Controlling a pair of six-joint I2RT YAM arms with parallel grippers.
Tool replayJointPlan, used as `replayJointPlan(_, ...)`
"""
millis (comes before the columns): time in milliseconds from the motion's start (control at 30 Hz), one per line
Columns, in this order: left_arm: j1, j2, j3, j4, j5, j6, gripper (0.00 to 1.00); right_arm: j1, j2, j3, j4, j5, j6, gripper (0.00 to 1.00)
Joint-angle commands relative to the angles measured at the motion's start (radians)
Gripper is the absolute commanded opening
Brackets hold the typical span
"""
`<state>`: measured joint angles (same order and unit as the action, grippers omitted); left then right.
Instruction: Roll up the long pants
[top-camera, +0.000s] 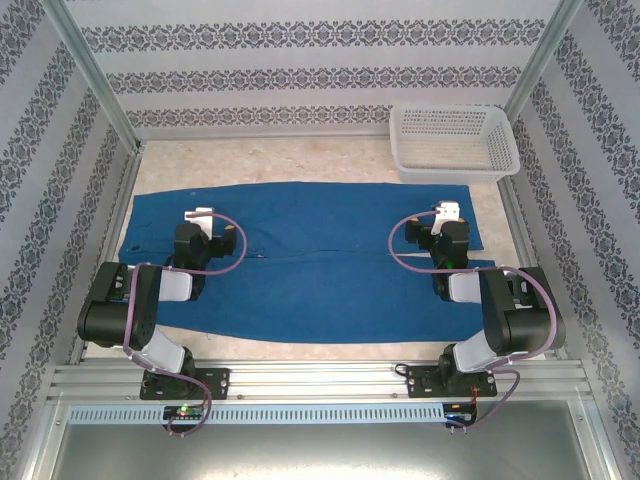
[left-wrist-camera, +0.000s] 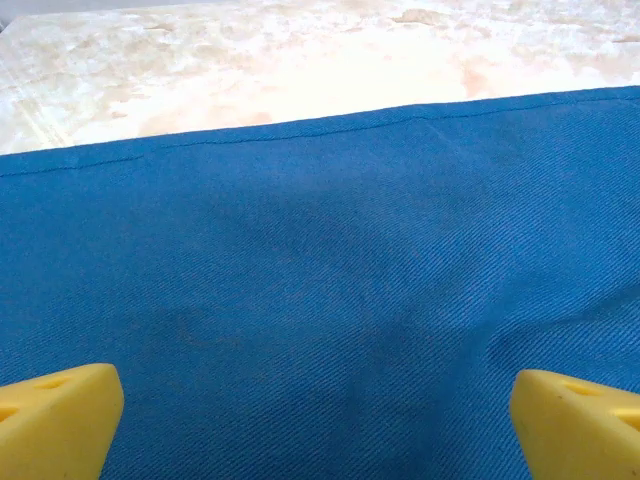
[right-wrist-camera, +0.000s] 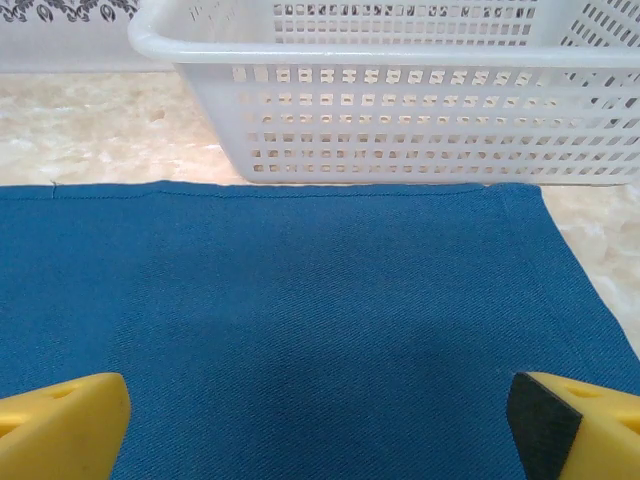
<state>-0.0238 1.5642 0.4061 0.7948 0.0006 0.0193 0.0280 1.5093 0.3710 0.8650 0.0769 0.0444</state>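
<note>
Yellow pads (left-wrist-camera: 60, 418) of the left gripper (top-camera: 200, 216) are spread wide above the royal-blue soft fabric long pants (top-camera: 300, 260), as are those of the right gripper (top-camera: 447, 212); nothing is held. The pants are laid flat across the marbled table (top-camera: 300, 160), near the white perforated plastic basket (top-camera: 452, 140). The far edge is probably best pinched evenly by the 2 grippers together.

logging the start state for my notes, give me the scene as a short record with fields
garment: blue long pants spread flat across the table, not rolled yet
container: white plastic basket at far right, just beyond the pants' far edge
left hand: open, over the left part of the pants, holding nothing
right hand: open, over the right part of the pants, facing the basket
</note>
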Motion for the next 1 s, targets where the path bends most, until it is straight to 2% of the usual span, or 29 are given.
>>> replayJointPlan(0,0.015,-0.003,0.008,0.036,0.019,-0.012,1.0,-0.005,-0.001,0.016,0.022,-0.019,-0.017,0.98)
replayJointPlan(633,0.018,-0.004,0.007,0.038,0.02,-0.013,1.0,-0.005,-0.003,0.015,0.021,-0.024,-0.019,0.98)
replayJointPlan(667,0.014,-0.014,0.009,0.043,-0.011,-0.018,1.0,-0.004,-0.003,0.014,0.023,-0.019,-0.02,0.98)
replayJointPlan(700,0.013,-0.043,0.031,-0.036,-0.058,-0.035,1.0,-0.002,-0.003,0.013,0.025,-0.016,-0.022,0.98)
replayJointPlan(733,0.013,-0.087,0.101,-0.201,-0.158,-0.079,1.0,0.001,-0.007,0.015,0.023,0.009,-0.02,0.98)
replayJointPlan(800,0.015,-0.106,0.337,-0.626,-0.436,-0.221,1.0,0.006,-0.027,0.029,-0.024,0.05,-0.002,0.98)
replayJointPlan(833,0.021,-0.09,0.458,-0.806,-0.525,-0.279,1.0,0.006,-0.04,0.035,-0.034,0.07,0.004,0.98)
replayJointPlan(867,0.024,-0.078,0.564,-0.929,-0.549,-0.31,1.0,0.006,-0.068,0.065,-0.113,0.093,0.009,0.98)
replayJointPlan(900,0.024,-0.073,0.644,-1.03,-0.525,-0.333,1.0,0.006,-0.105,0.12,-0.266,0.122,0.018,0.98)
replayJointPlan(967,0.024,-0.071,0.79,-1.189,-0.369,-0.331,1.0,0.006,-0.142,0.278,-0.559,0.232,0.073,0.98)
